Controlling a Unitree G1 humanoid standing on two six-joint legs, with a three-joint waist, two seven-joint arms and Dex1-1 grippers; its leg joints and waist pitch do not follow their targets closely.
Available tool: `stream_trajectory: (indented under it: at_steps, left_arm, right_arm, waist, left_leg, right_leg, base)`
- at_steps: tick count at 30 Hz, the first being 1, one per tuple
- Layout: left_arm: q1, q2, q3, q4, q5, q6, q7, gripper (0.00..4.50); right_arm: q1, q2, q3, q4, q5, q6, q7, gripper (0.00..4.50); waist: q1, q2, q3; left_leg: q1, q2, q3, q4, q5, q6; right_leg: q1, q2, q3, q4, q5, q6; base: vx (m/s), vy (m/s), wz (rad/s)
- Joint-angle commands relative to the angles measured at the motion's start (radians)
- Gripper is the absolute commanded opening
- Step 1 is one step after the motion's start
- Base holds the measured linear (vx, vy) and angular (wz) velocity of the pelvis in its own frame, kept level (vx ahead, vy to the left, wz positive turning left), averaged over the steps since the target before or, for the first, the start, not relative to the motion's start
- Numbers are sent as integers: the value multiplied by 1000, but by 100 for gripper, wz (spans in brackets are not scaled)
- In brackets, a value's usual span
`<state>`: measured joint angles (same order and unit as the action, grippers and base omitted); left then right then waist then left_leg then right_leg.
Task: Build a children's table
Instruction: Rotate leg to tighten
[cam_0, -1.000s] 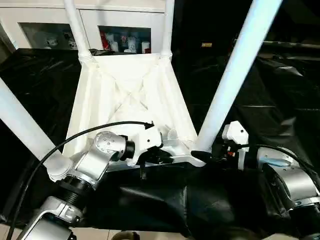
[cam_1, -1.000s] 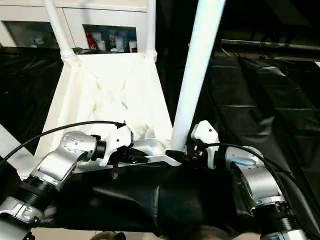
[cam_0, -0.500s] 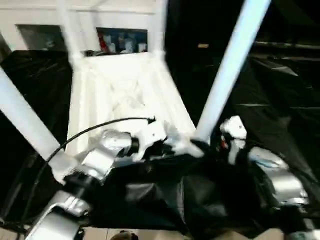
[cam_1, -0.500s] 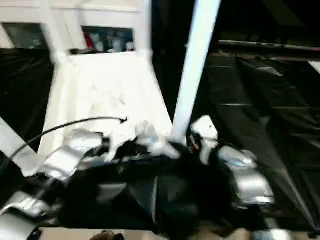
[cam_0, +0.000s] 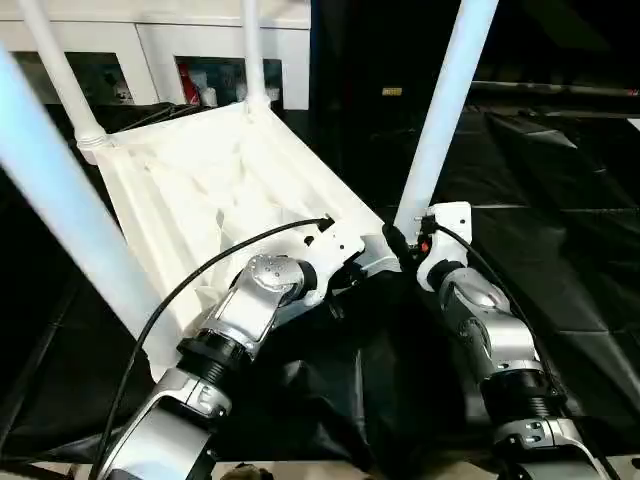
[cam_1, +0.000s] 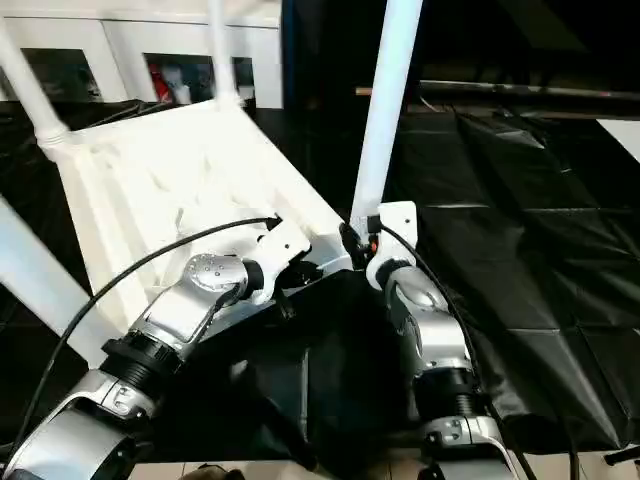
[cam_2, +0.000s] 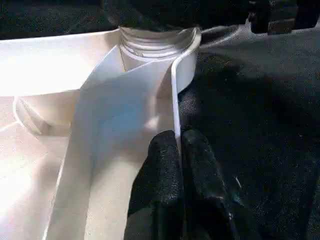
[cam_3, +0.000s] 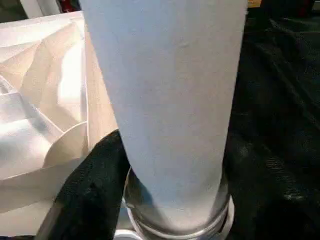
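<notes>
A: Table top (cam_0: 210, 190) lies upside down on the black-draped surface (cam_0: 560, 260), ribs up, four legs (cam_0: 440, 110) standing in the corner sockets.
B: Grippers?
A: Left gripper (cam_2: 178, 150) pinched tight on the top's near rim — right gripper (cam_3: 170, 165) closed around the base of the near-right leg.

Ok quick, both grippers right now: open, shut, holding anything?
Left gripper: shut, pinching the rim of the table top.
Right gripper: closed around the base of the near right leg.
</notes>
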<state>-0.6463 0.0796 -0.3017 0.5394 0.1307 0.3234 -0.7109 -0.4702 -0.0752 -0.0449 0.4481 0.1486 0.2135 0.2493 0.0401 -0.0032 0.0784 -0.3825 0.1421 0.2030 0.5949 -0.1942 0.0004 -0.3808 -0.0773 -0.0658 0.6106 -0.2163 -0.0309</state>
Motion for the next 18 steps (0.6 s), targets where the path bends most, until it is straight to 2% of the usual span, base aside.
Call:
stream_trajectory:
  at_steps: [1, 3, 7, 8, 9, 10, 12, 13, 15, 16, 18]
  left_arm:
    - [-1, -28, -27, -17, -30, -42, -21, 0]
    - [12, 11, -25, -36, -40, -56, -71, 0]
    - [24, 55, -17, -50, -50, -65, -130, 0]
    - [30, 76, -14, -56, -58, -74, -160, 0]
    - [31, 80, -13, -58, -60, -75, -167, 0]
    - [42, 111, -10, -71, -79, -106, -225, 0]
    - [57, 144, -12, -95, -106, -125, -295, 0]
    - [68, 172, -16, -116, -126, -139, -353, 0]
    - [75, 193, -19, -129, -138, -142, -392, 0]
    - [81, 213, -19, -140, -148, -140, -428, 0]
    - [83, 222, -18, -145, -154, -141, -445, 0]
  right_arm:
    - [10, 40, 55, 56, 21, 46, 58, 317]
    - [-3, -16, 61, 36, 14, 31, 136, 331]
    - [1, -93, 81, -12, 24, 43, 268, 370]
    - [11, -138, 101, -41, 29, 49, 341, 375]
    - [13, -148, 105, -47, 30, 50, 356, 375]
    - [29, -215, 135, -86, 31, 49, 458, 394]
    - [48, -279, 163, -122, 32, 46, 559, 412]
    - [61, -325, 183, -140, 16, 21, 621, 417]
    - [73, -358, 195, -156, 12, 10, 669, 417]
    - [82, -381, 200, -171, 21, 15, 714, 417]
    - [85, -391, 201, -176, 25, 16, 732, 417]
  waist:
    - [7, -9, -45]
    - [7, -12, -46]
    - [8, -12, -48]
    - [11, -13, -51]
    - [12, -13, -52]
    - [13, -12, -51]
    - [20, -15, -52]
    - [23, -16, -52]
    - [24, -17, -51]
    - [27, -16, -52]
    - [29, -16, -52]
  left_leg:
    - [18, 101, -53, -89, -212, 37]
    - [17, 102, -55, -90, -224, 32]
    - [15, 102, -52, -87, -176, 56]
    - [13, 101, -51, -82, -141, 76]
    - [13, 102, -50, -80, -130, 84]
    - [14, 102, -48, -79, -118, 97]
    - [13, 103, -48, -76, -108, 112]
    - [13, 104, -48, -75, -109, 122]
    - [14, 105, -47, -75, -108, 125]
    - [18, 106, -46, -75, -109, 124]
    - [16, 108, -46, -75, -100, 124]
  right_leg:
    - [26, -109, 66, -92, -229, -195]
    - [27, -109, 65, -93, -257, -185]
    - [28, -106, 65, -84, -170, -204]
    - [33, -106, 63, -78, -120, -214]
    - [34, -107, 63, -76, -102, -219]
    - [32, -104, 63, -74, -79, -229]
    - [37, -106, 62, -70, -53, -230]
    - [36, -107, 63, -69, -49, -233]
    - [34, -106, 62, -68, -56, -239]
    - [31, -105, 62, -68, -62, -247]
    - [33, -104, 61, -65, -55, -255]
  base:
    - [0, 0, 0]
    - [0, 0, 0]
    - [0, 0, 0]
    - [0, 0, 0]
    - [0, 0, 0]
    - [0, 0, 0]
    - [0, 0, 0]
    - [0, 0, 0]
    - [0, 0, 0]
    - [0, 0, 0]
    - [0, 0, 0]
